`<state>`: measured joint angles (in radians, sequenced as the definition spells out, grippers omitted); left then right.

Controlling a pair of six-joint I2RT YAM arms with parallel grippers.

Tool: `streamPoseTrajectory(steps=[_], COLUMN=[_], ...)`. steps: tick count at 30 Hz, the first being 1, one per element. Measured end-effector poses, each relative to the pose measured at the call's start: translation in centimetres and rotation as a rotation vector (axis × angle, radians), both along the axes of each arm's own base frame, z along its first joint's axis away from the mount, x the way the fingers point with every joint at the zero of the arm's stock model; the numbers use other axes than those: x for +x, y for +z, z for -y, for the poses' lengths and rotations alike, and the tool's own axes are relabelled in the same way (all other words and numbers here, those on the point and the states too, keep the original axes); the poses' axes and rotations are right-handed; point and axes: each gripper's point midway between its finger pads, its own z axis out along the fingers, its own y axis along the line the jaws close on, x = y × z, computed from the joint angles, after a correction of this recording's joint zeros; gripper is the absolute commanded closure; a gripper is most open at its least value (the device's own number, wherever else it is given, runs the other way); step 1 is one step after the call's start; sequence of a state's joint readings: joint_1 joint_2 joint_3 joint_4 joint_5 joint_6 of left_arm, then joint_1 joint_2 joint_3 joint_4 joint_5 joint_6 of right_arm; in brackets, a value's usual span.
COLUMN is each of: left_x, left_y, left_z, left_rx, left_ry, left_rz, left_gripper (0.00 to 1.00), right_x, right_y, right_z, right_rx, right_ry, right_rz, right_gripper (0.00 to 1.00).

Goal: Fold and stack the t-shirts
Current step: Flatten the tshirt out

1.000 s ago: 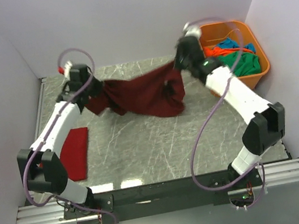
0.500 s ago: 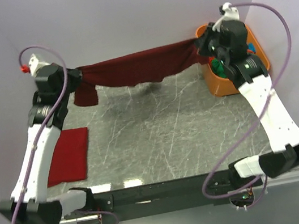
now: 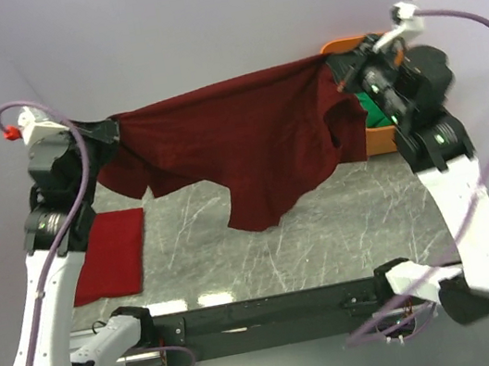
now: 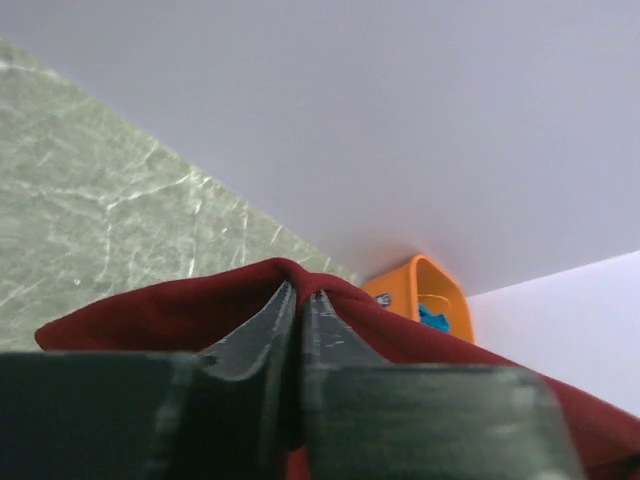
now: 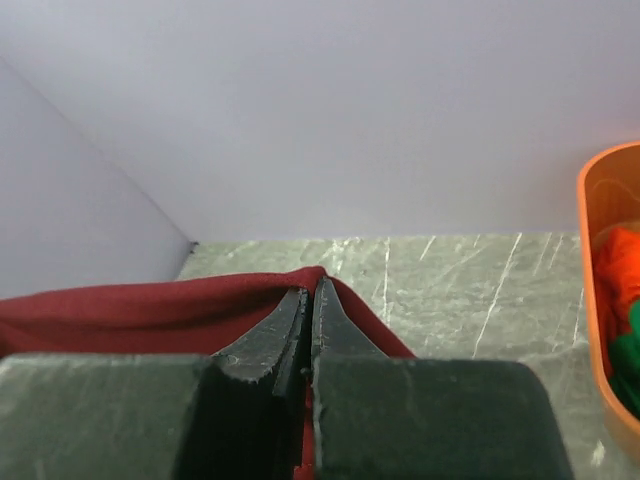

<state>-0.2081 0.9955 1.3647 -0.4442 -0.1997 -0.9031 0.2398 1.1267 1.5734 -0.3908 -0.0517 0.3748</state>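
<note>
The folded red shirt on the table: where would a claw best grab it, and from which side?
Probably the long edge facing the table's middle, approached from that side. The folded red shirt lies flat and thin, so a finger must slide under an edge, and that one is clear; the opposite edge is hidden by the left arm.

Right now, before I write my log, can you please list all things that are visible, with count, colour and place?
maroon t-shirt: one, dark maroon, hanging spread in the air between both grippers, above the table
folded shirt: one, bright red, lying flat at the table's left side
tub: one, orange, far right corner of the table
clothes in the tub: count unclear, orange, green and blue
table: one, grey marbled
left gripper: one, dark, shut on the maroon t-shirt's edge
right gripper: one, dark, shut on the opposite edge
</note>
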Motion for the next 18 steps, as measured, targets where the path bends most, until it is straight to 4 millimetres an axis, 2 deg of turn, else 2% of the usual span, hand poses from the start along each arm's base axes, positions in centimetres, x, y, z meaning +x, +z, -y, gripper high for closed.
streamPoseTrajectory(steps=[1,2,3,4,5,6,8,9,10,12,14,15,16,18], left_x=[0.4,1.4,2.3,3.5,4.7,6.0,8.7,9.5,10.0,10.0,9.0,8.4,7.7,6.4], left_y=[-0.6,-1.8,-3.0,-4.5,-5.9,-7.4,-11.3,-13.3,-15.0,-17.0,-17.8,-17.9,-18.2,-19.0], left_z=[0.1,0.2,0.4,0.5,0.7,0.8,1.3,1.4,1.5,1.4,1.0,0.8,0.5,0.1], left_rx=[0.003,0.011,0.023,0.032,0.039,0.048,0.069,0.076,0.083,0.090,0.092,0.084,0.080,0.066], left_ry=[0.000,0.001,0.001,0.003,0.004,0.004,-0.006,-0.009,-0.010,-0.010,0.006,0.016,0.026,0.048], left_rz=[-0.012,-0.038,-0.063,-0.096,-0.134,-0.171,-0.275,-0.324,-0.372,-0.419,-0.440,-0.437,-0.440,-0.450], left_gripper=[0.81,0.64,0.53,0.42,0.34,0.27,0.25,0.24,0.23,0.23,0.24,0.25,0.25,0.28], right_x=[1.1,2.4,4.4,6.5,8.9,10.9,15.9,17.7,18.6,18.2,15.9,14.7,12.7,9.0], right_y=[-0.2,-0.7,-1.8,-2.9,-4.4,-5.1,-9.3,-12.1,-14.9,-20.9,-25.5,-26.7,-28.4,-30.1], right_z=[-0.4,-0.7,-1.2,-1.7,-2.2,-2.5,-3.5,-3.9,-4.0,-3.9,-3.5,-3.3,-3.0,-2.7], right_rx=[-0.008,-0.016,-0.030,-0.042,-0.056,-0.062,-0.095,-0.110,-0.121,-0.143,-0.156,-0.157,-0.159,-0.153], right_ry=[0.008,0.012,0.014,0.017,0.016,0.013,0.011,0.013,0.010,-0.004,-0.017,-0.023,-0.035,-0.045], right_rz=[-0.002,-0.014,-0.042,-0.068,-0.112,-0.132,-0.228,-0.291,-0.353,-0.496,-0.614,-0.640,-0.679,-0.712], right_gripper=[1.00,0.98,0.91,0.72,0.61,0.50,0.47,0.44,0.42,0.38,0.39,0.39,0.38,0.39])
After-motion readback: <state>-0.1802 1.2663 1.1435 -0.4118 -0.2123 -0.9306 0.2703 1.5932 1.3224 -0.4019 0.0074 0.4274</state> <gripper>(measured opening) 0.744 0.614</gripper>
